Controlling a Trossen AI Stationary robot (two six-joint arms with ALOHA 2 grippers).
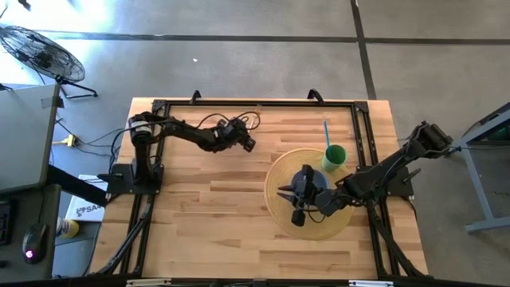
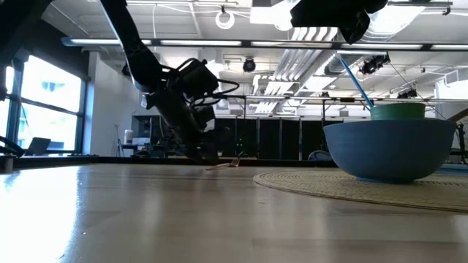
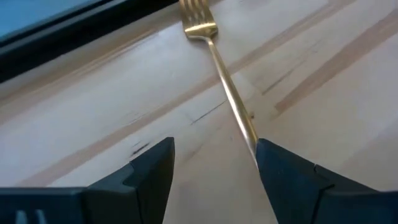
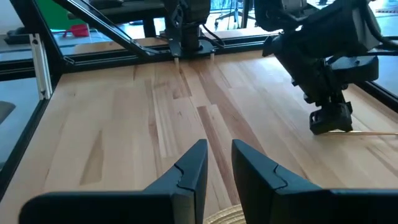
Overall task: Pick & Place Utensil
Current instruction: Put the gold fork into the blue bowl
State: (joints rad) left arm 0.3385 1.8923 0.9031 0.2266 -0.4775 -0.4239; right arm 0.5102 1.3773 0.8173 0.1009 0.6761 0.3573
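Note:
A gold fork lies flat on the wooden table near its far edge, tines pointing away from my left gripper. My left gripper is open and slants down low over the fork's handle end, one finger on either side of it. It also shows in the high view and the low view. My right gripper hangs above the blue bowl with only a narrow gap between its fingers and nothing in it. The bowl stands on a round woven mat. My left gripper's fingers come at the fork along its length, slanting down from the table's left. The handle runs up to the inner edge of one finger. Whether that finger touches it, I cannot tell. The fork lies flat on the table.
A green cup with a blue straw stands on the mat's far edge beside the bowl. A black metal frame runs along the table's far edge just beyond the fork. Bare wood stretches between the fork and the mat.

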